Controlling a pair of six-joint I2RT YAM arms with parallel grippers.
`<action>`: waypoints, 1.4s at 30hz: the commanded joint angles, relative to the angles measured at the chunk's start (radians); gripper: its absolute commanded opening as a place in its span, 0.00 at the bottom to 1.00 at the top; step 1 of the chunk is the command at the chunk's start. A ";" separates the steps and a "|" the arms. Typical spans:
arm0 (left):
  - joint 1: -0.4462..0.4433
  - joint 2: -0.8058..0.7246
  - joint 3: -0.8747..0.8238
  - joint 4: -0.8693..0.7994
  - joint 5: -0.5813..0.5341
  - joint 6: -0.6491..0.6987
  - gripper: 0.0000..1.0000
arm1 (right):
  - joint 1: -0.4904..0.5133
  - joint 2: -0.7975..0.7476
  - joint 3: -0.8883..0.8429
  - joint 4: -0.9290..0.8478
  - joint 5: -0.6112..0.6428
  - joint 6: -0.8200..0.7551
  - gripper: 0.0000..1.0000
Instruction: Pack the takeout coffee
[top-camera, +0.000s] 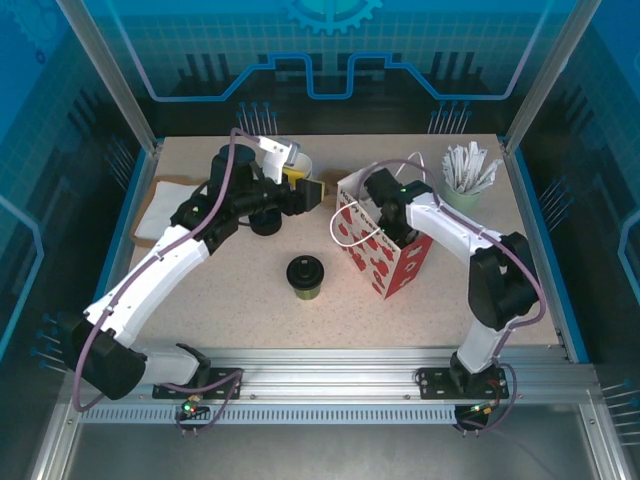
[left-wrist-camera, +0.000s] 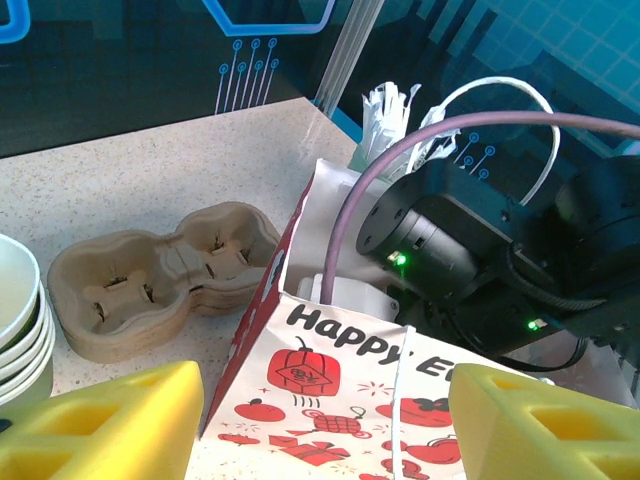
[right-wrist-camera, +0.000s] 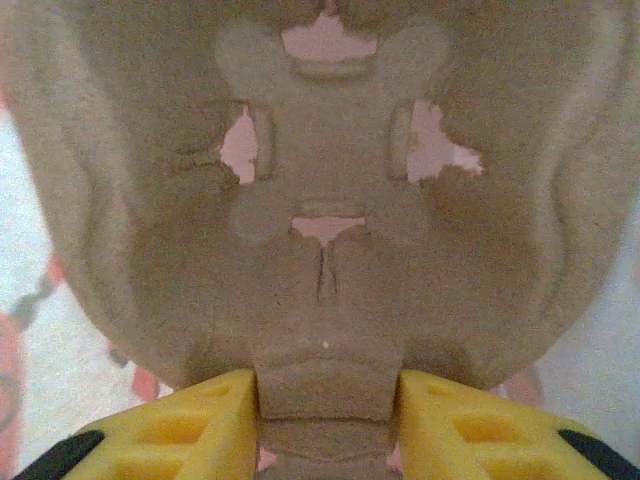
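The takeout coffee (top-camera: 305, 275), a small green cup with a black lid, stands upright mid-table, apart from both grippers. To its right is a red-and-white paper bag (top-camera: 392, 258), open at the top. My right arm (top-camera: 440, 225) reaches down into the bag. Inside it, my right gripper (right-wrist-camera: 328, 400) has its yellow fingers against both sides of the middle tab of a brown cardboard cup carrier (right-wrist-camera: 320, 200). My left gripper (top-camera: 305, 192) hovers left of the bag, open and holding nothing, facing the bag's printed side (left-wrist-camera: 330, 390).
A stack of spare cup carriers (left-wrist-camera: 160, 275) lies on the table behind the bag, with stacked white-rimmed cups (left-wrist-camera: 20, 320) beside it. A cup of paper sachets (top-camera: 468, 172) stands at the back right. White napkins (top-camera: 165, 208) lie at the left. A black lid (top-camera: 265, 223) sits under the left arm.
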 joint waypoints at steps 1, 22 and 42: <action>0.006 -0.032 -0.023 0.030 -0.017 -0.021 0.67 | 0.023 0.016 -0.034 0.071 -0.024 0.012 0.42; 0.007 -0.052 -0.070 0.028 -0.041 -0.010 0.68 | 0.032 -0.047 -0.047 0.082 0.001 0.007 0.69; 0.007 -0.074 -0.104 0.020 -0.071 0.005 0.69 | 0.010 -0.182 0.208 -0.060 -0.010 -0.002 0.80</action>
